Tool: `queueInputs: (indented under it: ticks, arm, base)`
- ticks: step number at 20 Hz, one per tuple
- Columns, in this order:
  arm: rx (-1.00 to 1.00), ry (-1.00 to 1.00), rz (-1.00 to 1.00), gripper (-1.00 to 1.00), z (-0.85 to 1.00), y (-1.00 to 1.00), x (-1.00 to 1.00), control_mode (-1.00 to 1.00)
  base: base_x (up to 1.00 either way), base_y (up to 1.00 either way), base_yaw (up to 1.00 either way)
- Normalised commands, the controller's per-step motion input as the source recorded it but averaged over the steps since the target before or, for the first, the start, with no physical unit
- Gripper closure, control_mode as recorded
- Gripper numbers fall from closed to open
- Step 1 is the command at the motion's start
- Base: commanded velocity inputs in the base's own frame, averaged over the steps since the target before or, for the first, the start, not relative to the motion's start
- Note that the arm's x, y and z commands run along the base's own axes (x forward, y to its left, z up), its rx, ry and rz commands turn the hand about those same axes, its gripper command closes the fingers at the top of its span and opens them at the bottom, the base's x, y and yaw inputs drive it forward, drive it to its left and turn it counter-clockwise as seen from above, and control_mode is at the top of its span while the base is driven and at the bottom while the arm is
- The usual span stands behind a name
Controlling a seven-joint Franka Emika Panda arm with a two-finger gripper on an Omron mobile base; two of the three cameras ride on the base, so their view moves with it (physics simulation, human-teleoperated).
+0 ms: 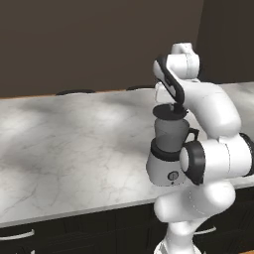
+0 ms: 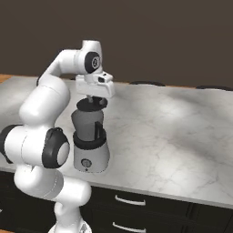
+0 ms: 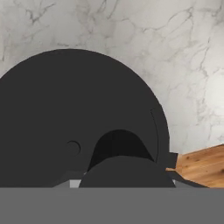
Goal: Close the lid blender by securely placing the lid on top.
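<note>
The marble counter [image 1: 74, 139] carries the blender [image 2: 90, 141] near its front edge. The lid [image 2: 91, 104] sits on the jar's rim, and my gripper [image 2: 93, 98] is pinched on its knob from above.

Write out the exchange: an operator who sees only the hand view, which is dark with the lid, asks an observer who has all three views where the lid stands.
Operator: Is the lid over the jar?
Observer: Yes. The lid sits on the jar rim of the blender, and it looks level from both base views.
Operator: Where are the jaws?
Observer: Straight above the lid, down at its knob. They are shut on it.
</note>
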Motion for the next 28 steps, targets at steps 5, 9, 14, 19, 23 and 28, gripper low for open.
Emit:
queueInputs:
  ticks: [5,9,14,19,23,28]
  arm:
    - [0.02,0.01,0.00,1.00,-0.32,0.00,-0.21,-1.00]
    - [0.01,0.00,0.00,1.00,-0.25,0.00,-0.11,-1.00]
    - [0.00,0.04,0.00,1.00,-0.19,0.00,-0.07,-1.00]
    - [0.00,0.08,0.00,1.00,-0.06,0.00,-0.05,-1.00]
    - [0.00,0.10,0.01,1.00,0.00,0.01,-0.23,-1.00]
    - [0.00,0.09,0.01,1.00,0.00,0.00,-0.45,-1.00]
  base:
    - [0.00,0.00,0.00]
    - [0.00,0.00,0.00]
    - [0.00,0.00,0.00]
    - [0.00,0.00,0.00]
    - [0.00,0.00,0.00]
    - [0.00,0.00,0.00]
